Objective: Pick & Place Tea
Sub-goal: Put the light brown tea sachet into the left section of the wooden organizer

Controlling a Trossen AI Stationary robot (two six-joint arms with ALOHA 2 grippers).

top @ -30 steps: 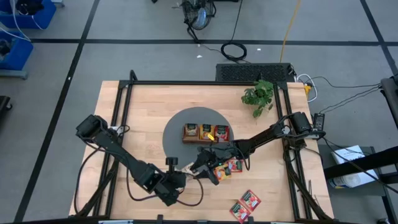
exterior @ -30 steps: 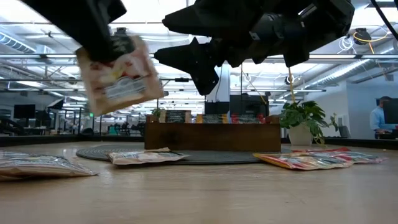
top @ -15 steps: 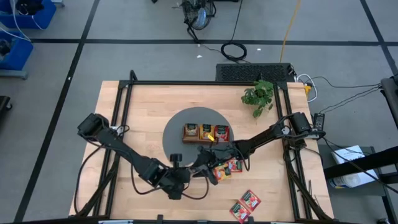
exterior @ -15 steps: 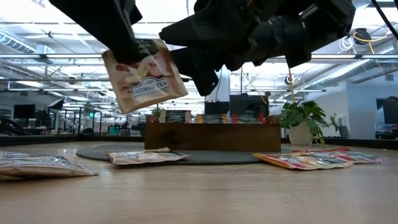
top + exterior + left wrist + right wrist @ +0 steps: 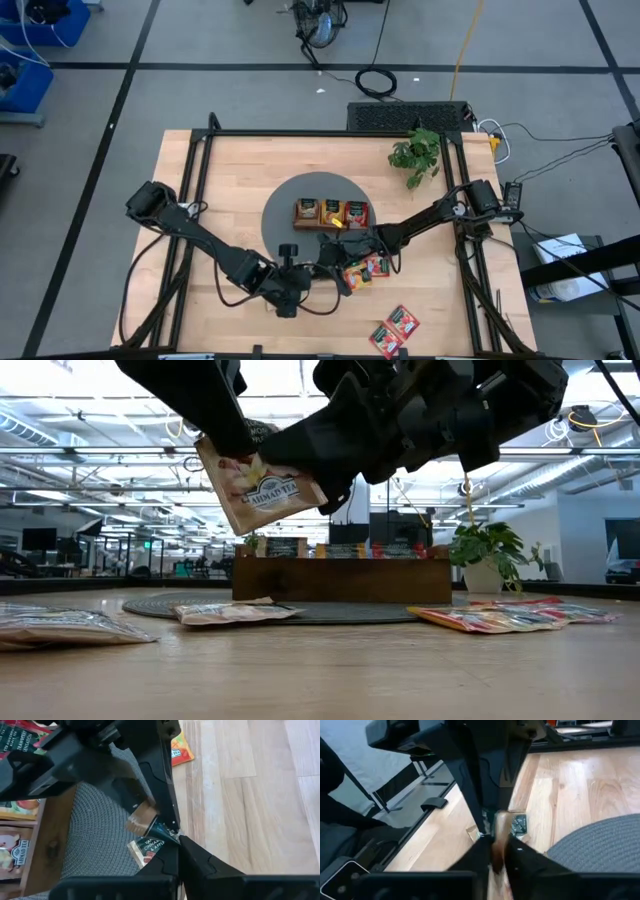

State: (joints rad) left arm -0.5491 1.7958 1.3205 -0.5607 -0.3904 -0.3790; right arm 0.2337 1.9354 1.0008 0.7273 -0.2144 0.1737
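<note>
High view: left gripper (image 5: 300,283) and right gripper (image 5: 325,272) meeting over the table (image 5: 230,180) just off the near edge of the round grey mat (image 5: 282,205), fingertips almost together. Wooden tray (image 5: 331,214) on the mat, sachets in its compartments. More tea sachets (image 5: 368,268) beside the right arm, a red pair (image 5: 395,328) near the table's near right corner, potted plant (image 5: 416,152) at the far right.

Low view: beige-white sachet (image 5: 262,488) tilted in the air above the mat, pinched at its upper corner by the left gripper (image 5: 225,445); right gripper (image 5: 325,460) touching its other side. Another beige sachet (image 5: 235,610) flat on the mat's near edge, orange and red ones (image 5: 500,617) lying to the side.

Left wrist view: own fingers (image 5: 192,855) clamped on the sachet's edge (image 5: 150,825) (dark printed label showing), opposite gripper's fingers (image 5: 160,795) against it.

Right wrist view: own fingers (image 5: 520,852) pressed on the same sachet (image 5: 502,827), seen edge-on; left gripper's fingers (image 5: 470,795) closed on it from beyond
</note>
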